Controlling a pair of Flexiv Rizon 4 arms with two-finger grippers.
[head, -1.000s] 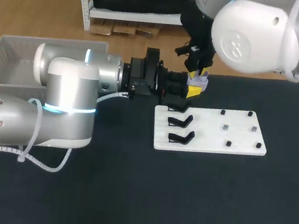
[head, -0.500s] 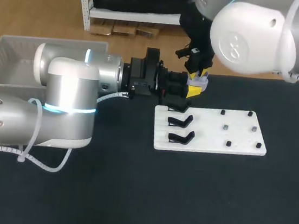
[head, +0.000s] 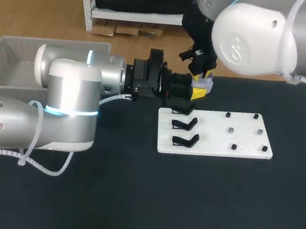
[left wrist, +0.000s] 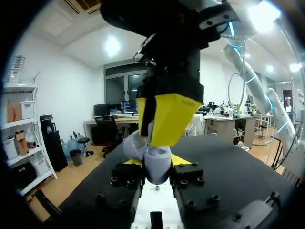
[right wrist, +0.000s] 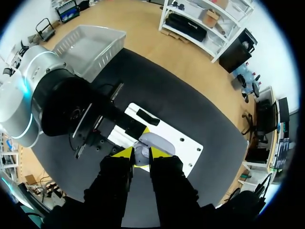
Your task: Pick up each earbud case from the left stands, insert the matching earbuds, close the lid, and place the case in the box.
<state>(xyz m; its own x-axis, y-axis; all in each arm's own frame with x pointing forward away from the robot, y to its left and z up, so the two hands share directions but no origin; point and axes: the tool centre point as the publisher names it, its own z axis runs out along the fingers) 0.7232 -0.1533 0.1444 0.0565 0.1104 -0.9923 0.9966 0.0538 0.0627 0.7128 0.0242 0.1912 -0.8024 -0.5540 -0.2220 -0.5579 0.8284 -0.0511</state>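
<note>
1. Case point(head: 205, 86): lavender, held clear of the table point(head: 186, 208) near its far edge, at about 1 o'clock from the middle of the head view. In the left wrist view it shows as two rounded parts, one tipped aside from the other, so the lid looks open.

2. Left gripper point(head: 197, 92): enters from 9 o'clock with its axis level. It is clamped on the case, with one yellow tip against each of two opposite sides. In the left wrist view the case sits directly between the two tips.

3. Right gripper point(head: 204, 73): comes down from 12 o'clock, pointing straight at the table, and sits directly over the case. In the left wrist view one of its yellow tips lies against the upper part of the case. It grips the case, as the right wrist view shows.

4. Board point(head: 217, 135): white, flat on the table, at 5 o'clock from the case and just below the left gripper.

5. Stands point(head: 184, 130): three, black, in a row along the 9 o'clock side of the board.

6. Six small dark pieces point(head: 231, 129): set in two rows on the 3 o'clock half of the board. What they are is too small to tell.

7. Box point(head: 9, 58): pale mesh basket at 9 o'clock, beyond the left arm and well apart from the case.
</note>
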